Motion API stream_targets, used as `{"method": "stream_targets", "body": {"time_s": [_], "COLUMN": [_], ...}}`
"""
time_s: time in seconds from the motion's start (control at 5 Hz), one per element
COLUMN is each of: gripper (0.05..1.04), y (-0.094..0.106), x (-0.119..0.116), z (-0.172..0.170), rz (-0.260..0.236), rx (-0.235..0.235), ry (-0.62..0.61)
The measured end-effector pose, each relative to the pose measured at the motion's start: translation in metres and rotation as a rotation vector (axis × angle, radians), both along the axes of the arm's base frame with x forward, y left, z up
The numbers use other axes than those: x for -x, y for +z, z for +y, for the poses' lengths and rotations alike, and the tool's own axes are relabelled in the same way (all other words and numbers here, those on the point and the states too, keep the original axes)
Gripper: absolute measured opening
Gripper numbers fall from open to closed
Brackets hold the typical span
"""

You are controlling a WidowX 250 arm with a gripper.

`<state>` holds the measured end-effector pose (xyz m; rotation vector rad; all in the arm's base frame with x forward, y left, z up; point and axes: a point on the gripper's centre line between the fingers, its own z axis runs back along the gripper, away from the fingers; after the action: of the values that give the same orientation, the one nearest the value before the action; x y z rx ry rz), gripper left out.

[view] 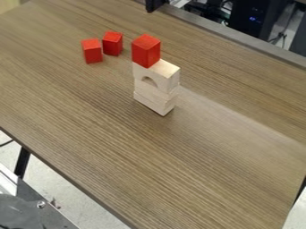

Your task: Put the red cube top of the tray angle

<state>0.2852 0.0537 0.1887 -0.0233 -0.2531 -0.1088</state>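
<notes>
Two red blocks [92,51] stand just apart at upper left; above centre, the red cube [146,51] rests on the left part of the arch [163,74], stacked on pale blocks [154,98] on the table [90,112]; at the top edge is the gripper [155,4], released or clenched, I cannot tell
</notes>
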Motion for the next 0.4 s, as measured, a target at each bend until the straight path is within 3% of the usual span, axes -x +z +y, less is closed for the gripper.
{"method": "stream_targets", "body": {"time_s": [0.2,0.4], "gripper": [0.999,0.999], "y": [-0.009,-0.02], "x": [0.001,-0.013], "z": [-0.001,0.012], "rz": [0.03,0.048], "rx": [0.009,0.036], "ry": [0.0,0.035]}}
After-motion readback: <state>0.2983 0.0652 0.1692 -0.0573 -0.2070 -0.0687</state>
